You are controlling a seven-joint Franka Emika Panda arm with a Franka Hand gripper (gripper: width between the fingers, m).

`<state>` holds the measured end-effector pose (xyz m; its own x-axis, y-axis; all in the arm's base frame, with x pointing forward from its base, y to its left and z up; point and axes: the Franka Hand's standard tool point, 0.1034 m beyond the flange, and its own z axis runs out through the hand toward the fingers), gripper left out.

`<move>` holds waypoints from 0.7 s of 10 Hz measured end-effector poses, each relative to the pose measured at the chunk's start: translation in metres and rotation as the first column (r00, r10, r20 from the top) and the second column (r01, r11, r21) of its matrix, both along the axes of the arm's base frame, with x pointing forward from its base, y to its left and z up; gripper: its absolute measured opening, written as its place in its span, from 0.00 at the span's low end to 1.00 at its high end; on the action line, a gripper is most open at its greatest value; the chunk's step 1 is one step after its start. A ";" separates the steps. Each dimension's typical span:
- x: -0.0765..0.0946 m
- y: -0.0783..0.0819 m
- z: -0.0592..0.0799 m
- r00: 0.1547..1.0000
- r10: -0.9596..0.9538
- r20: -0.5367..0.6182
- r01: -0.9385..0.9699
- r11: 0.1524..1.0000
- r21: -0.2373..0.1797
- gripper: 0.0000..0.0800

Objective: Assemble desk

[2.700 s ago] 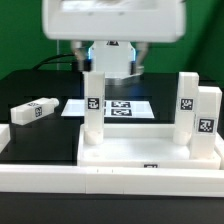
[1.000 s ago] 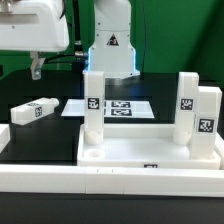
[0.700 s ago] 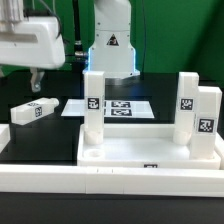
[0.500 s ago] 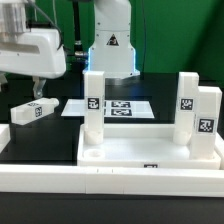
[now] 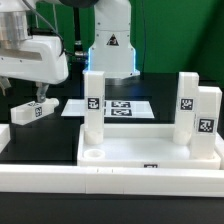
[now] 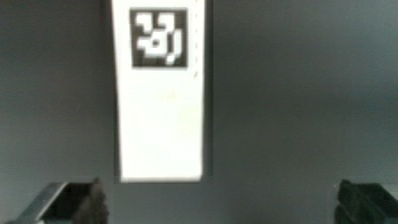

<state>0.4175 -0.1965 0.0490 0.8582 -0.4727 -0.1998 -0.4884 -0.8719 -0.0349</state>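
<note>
The desk top [image 5: 150, 152] lies on the black table with three white tagged legs standing in it: one at the exterior view's left [image 5: 93, 105] and two at its right [image 5: 187, 103], [image 5: 207, 118]. A fourth leg [image 5: 28, 112] lies loose on the table at the far left. My gripper [image 5: 38, 100] hangs just above this leg, open and empty. In the wrist view the leg [image 6: 160, 110] lies lengthwise with its tag showing, and its near end is close to one finger. The gripper [image 6: 217, 205] holds nothing between its dark fingertips [image 6: 71, 205].
The marker board [image 5: 118, 106] lies flat behind the desk top. A long white border rail [image 5: 110, 186] runs along the front. The robot base [image 5: 112, 45] stands at the back centre.
The gripper has moved from above the desk top to the exterior view's left and come down over the loose leg. The desk parts have not moved.
</note>
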 end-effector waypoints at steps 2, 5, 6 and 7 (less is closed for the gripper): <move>-0.007 -0.001 -0.010 0.996 -0.005 -0.089 0.010 0.998 0.056 0.81; -0.012 -0.006 -0.014 0.970 -0.002 -0.242 0.045 0.984 0.172 0.81; -0.011 -0.007 -0.014 0.960 0.013 -0.280 0.043 0.980 0.194 0.81; -0.014 -0.006 -0.012 0.938 0.038 -0.345 0.047 0.971 0.235 0.81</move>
<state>0.4034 -0.2025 0.0367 0.7143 -0.3792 -0.5882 -0.5110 -0.8569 -0.0681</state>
